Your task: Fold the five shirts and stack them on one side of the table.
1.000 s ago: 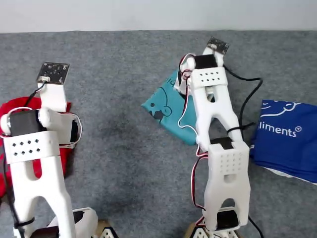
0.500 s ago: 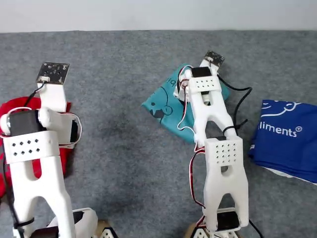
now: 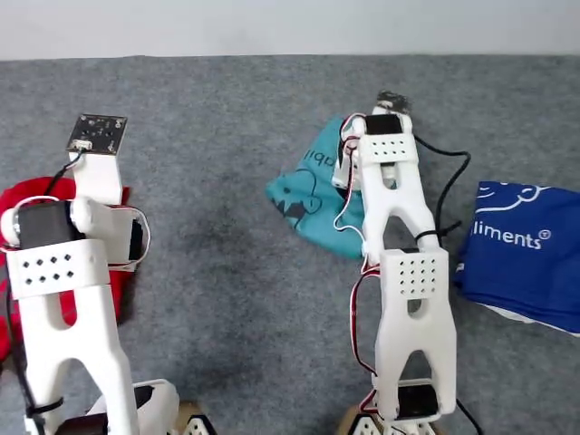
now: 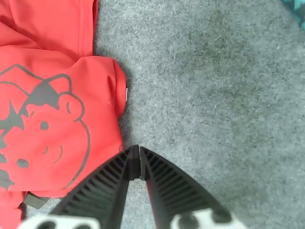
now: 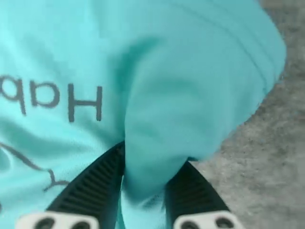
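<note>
A teal shirt [image 3: 313, 195] with a dark cartoon print lies bunched at the table's middle, partly under the right arm. My right gripper [image 5: 143, 191] is shut on a fold of this teal shirt [image 5: 157, 95], the cloth bulging between its black fingers [image 5: 90, 186]. A red shirt [image 3: 18, 213] with a cartoon face lies at the left edge under the left arm. My left gripper [image 4: 139, 160] is shut and empty, hovering over grey carpet beside the red shirt [image 4: 47, 105]. A folded blue shirt [image 3: 526, 249] lies at the right edge.
Grey carpet [image 3: 208, 272] covers the table, with bare room between the two arms and along the far side. Something white peeks out under the blue shirt [image 3: 521, 317]. A pale wall runs along the table's far edge.
The right arm moved down and closed its gripper on the teal shirt, which has bunched up and shifted a little to the right. The left arm has not moved.
</note>
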Robot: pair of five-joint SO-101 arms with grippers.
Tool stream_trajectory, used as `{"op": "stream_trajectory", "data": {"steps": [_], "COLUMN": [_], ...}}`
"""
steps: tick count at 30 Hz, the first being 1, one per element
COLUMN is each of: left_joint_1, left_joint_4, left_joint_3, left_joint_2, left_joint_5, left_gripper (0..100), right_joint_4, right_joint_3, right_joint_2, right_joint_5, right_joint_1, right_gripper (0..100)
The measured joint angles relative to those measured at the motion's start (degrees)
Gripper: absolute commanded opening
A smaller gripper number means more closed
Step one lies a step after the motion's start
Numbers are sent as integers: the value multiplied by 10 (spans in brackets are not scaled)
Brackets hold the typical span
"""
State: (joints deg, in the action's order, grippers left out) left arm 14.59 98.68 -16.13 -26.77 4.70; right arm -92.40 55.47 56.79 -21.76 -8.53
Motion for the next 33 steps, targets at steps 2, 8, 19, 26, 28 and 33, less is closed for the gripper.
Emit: {"op": "stream_trajectory", "data": {"steps": [2,8,19,26,28,33], "left_joint_1": [0,0,0,0,0,0], "left_joint_4": [0,0,0,0,0,0], "left_joint_3": [0,0,0,0,0,0], "left_joint_2": [0,0,0,0,0,0], "left_joint_5": [0,0,0,0,0,0], "left_gripper": [6,6,6,6,6,6], "right_joint_4": [-39,-81,-81,-82,-82,-82], "right_joint_3": [30,79,-78,-202,-217,-243], "right_joint_2": [0,-40,-283,-423,-442,-464], "right_joint_5": [35,104,219,312,334,383], "right_joint_1": [0,9,83,158,189,268], "right_gripper": [9,8,8,8,8,8]}}
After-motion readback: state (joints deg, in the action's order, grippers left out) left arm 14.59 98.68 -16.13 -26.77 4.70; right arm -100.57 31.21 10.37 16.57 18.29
